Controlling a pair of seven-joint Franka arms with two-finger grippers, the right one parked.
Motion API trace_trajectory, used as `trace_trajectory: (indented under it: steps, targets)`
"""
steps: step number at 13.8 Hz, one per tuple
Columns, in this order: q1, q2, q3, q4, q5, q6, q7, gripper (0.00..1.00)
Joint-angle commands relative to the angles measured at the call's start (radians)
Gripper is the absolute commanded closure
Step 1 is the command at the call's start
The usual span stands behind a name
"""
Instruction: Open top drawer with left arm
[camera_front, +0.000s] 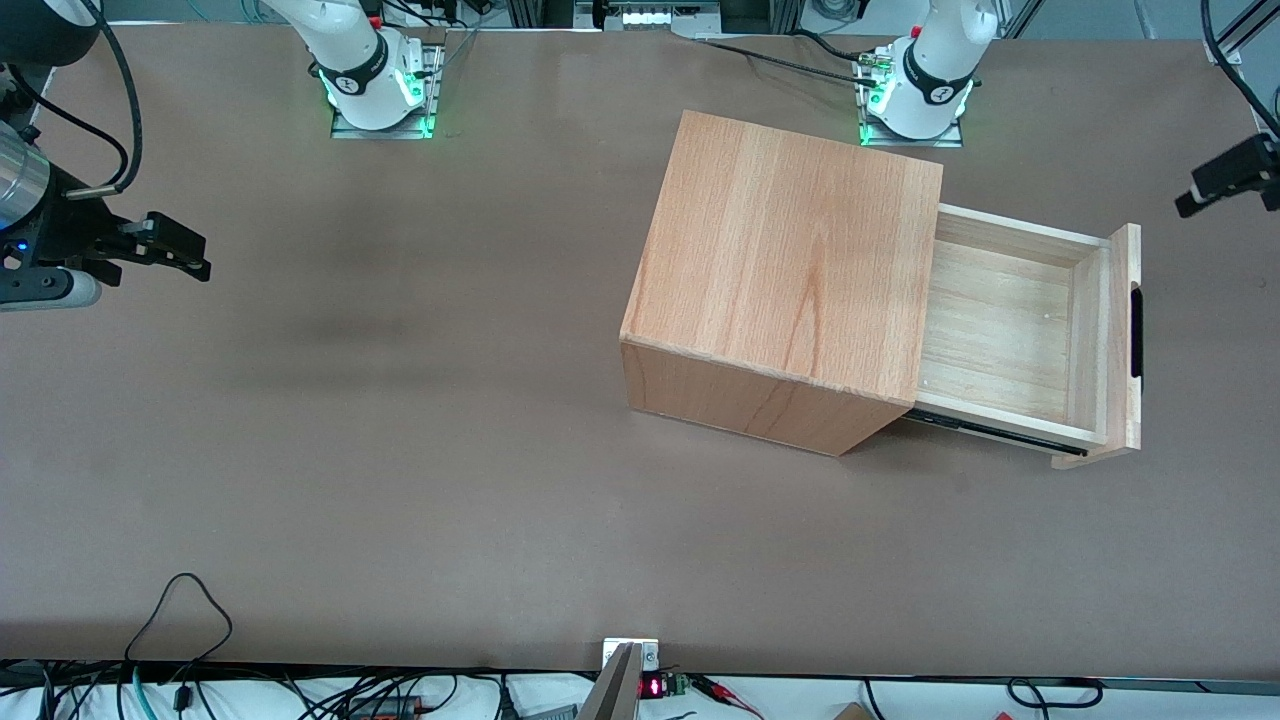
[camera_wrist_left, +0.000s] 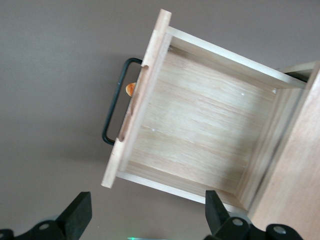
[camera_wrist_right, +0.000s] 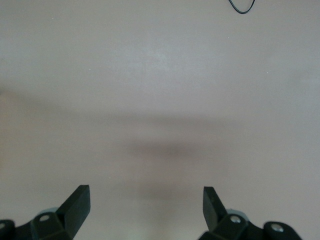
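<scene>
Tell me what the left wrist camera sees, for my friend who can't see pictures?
The top drawer is pulled out of the wooden cabinet, showing a bare pale-wood inside, with its black bar handle on the front panel. The left arm's tool is above the drawer with fingers spread open, holding nothing. Brown table surrounds the drawer.

**Wood, matt brown, black plastic**

Pale unfinished-looking wood on the top drawer (camera_front: 1010, 330), grain running lengthwise, smooth and matt; front panel the same light wood, with a slim black bar handle (camera_wrist_left: 114, 115), slightly glossy. Warmer, redder wood on the cabinet (camera_front: 790, 250), bold grain, satin finish. Matt brown table (camera_front: 400, 400), even and smooth. Black matt plastic-looking fingers (camera_wrist_left: 80, 212) on the left arm's gripper (camera_wrist_left: 146, 216), spread wide above the drawer.
</scene>
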Motion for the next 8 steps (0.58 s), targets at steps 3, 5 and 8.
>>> trace_trajectory:
  steps: [3, 5, 8]
  targets:
    - [-0.005, -0.056, -0.078, -0.067, 0.055, -0.005, -0.112, 0.0]
    - [-0.005, -0.056, -0.082, -0.068, 0.055, 0.003, -0.117, 0.0]
    - [-0.005, -0.053, -0.082, -0.067, 0.052, 0.007, -0.117, 0.0]
